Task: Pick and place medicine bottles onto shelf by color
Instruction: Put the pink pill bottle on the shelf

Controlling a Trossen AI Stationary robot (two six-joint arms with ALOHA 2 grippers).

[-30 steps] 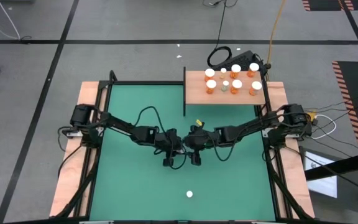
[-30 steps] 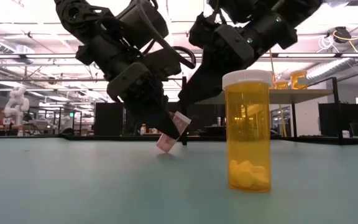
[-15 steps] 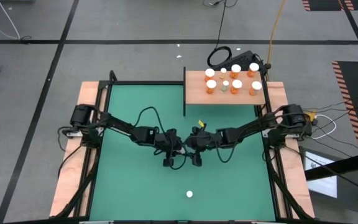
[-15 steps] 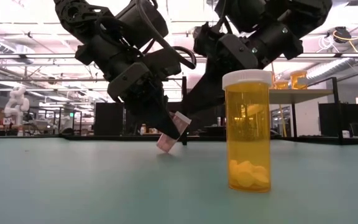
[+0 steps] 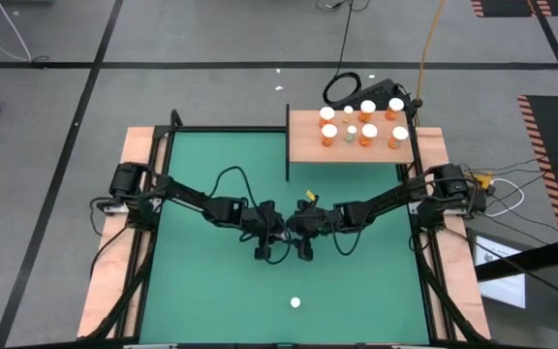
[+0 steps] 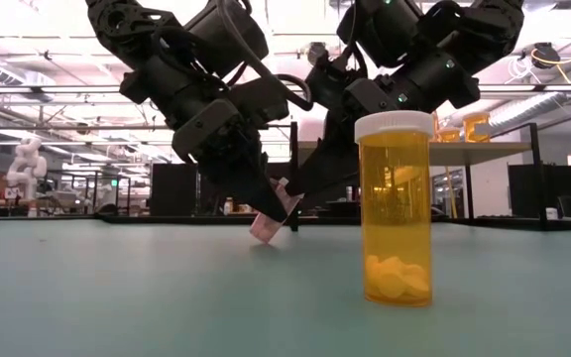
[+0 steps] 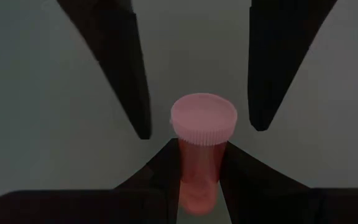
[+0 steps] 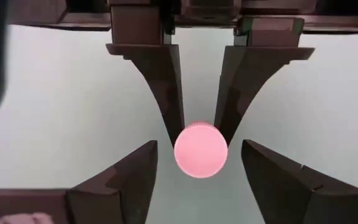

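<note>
Both arms meet over the middle of the green mat (image 5: 211,310), their grippers nose to nose around one small pink bottle (image 7: 199,155).

Left gripper (image 7: 199,180): fingers pinched on the pink bottle's body, below its cap. In the low view the bottle (image 6: 274,211) hangs tilted between the finger tips, its lower end at or just above the mat; contact with the mat cannot be told.

Right gripper (image 8: 197,167): fingers spread, one on each side of the pink cap, with a visible gap on both sides. In its wrist view the cap faces the camera end-on, and the left gripper's two fingers close in on the bottle from beyond it.

In the high view the left gripper (image 5: 267,247) and right gripper (image 5: 303,244) sit just beside each other; the pink bottle itself is hidden under them there.

Orange bottle (image 6: 394,206): upright, white cap, pills in the bottom, standing alone on the mat nearer the front edge than the grippers. From above it shows as a white cap (image 5: 295,302), well apart from both grippers.

Shelf (image 5: 303,145): at the mat's far right corner. It carries a cluster of white-capped orange bottles (image 5: 329,134), all upright, well apart from the grippers.
</note>
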